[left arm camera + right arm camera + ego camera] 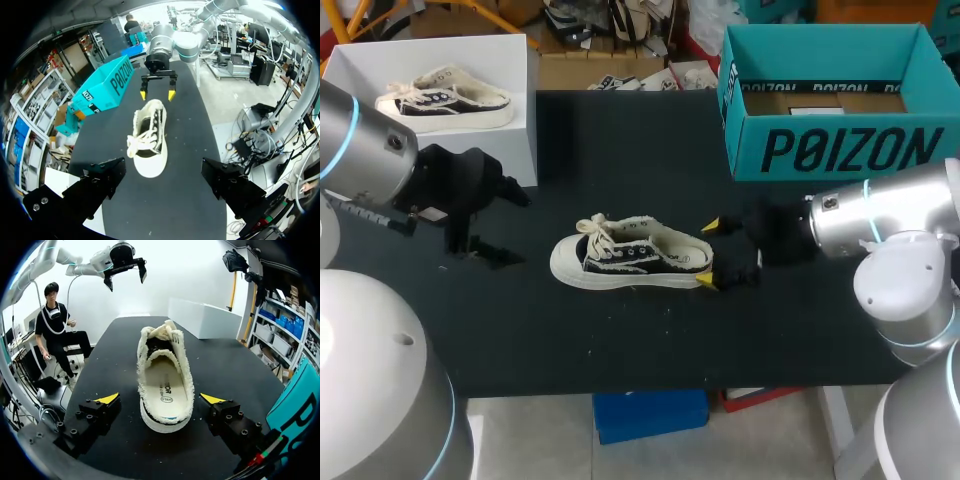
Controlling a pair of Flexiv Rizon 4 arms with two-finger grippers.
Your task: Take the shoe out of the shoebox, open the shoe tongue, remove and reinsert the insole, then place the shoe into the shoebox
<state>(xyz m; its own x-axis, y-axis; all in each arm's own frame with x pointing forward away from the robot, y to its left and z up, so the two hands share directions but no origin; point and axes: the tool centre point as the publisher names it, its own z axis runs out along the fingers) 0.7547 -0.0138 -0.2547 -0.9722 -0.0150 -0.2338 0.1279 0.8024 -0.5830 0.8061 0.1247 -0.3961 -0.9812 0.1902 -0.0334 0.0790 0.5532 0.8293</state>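
Shoe [632, 255] far from table [620, 340] edges, heel inside wide-spread right end effector [709, 253]; left end effector [162, 170] spread too, well aside.

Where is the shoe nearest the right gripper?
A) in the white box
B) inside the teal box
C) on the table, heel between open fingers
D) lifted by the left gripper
C: the shoe sits on the table, its heel between the right gripper's spread fingers.

Bare table [620, 150] lies along both sides of the shoe [632, 255] and past its toe. The right gripper [708, 253] blocks the heel end. The teal box [840, 150] and white box [525, 130] stand far back
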